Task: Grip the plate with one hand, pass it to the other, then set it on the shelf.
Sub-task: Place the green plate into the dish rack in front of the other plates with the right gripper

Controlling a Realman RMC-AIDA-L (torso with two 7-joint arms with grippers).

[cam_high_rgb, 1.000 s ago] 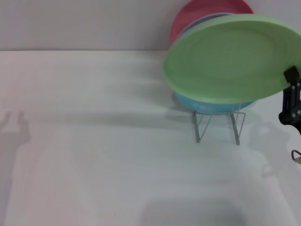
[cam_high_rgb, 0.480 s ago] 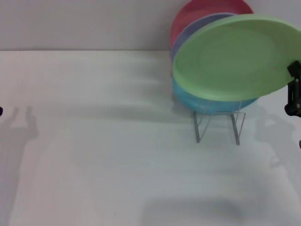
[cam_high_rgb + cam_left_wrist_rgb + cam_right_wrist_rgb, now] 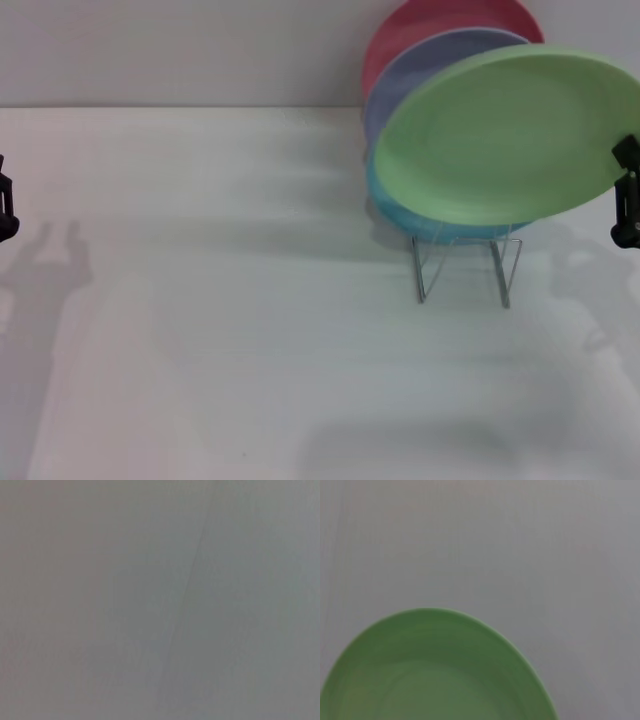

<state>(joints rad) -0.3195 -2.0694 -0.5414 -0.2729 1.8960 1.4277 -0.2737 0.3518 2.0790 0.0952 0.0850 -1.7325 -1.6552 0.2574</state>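
Head view: the light-green plate [image 3: 500,135] hangs tilted at upper right, in front of the rack's other plates. A second ago it sat further left and hid most of the lavender plate [image 3: 420,70]; since then it has slid right and a little down, so the lavender face and more of the red plate [image 3: 420,25] behind it now show. The turquoise plate [image 3: 440,218] peeks out just below its lower rim. The wire shelf [image 3: 465,268] stands on the white tabletop [image 3: 220,300], only its front loops visible under the plates. The right gripper [image 3: 626,205] is at the right frame edge, touching the green plate's rim; it appears to be clamped on that rim, since the plate is carried clear of the rack. The left gripper [image 3: 5,205] has come into view at the far left edge, well apart from everything; whether its jaws are parted or closed cannot be told.

Left wrist view: blank grey surface with a faint line, nothing of the task.

Right wrist view: green plate [image 3: 435,670] fills the lower part, bare tabletop beyond; own jaws not shown.

Judgement: the handover looks finished, and the plate is being lined up with the front slot. It is not yet seated.
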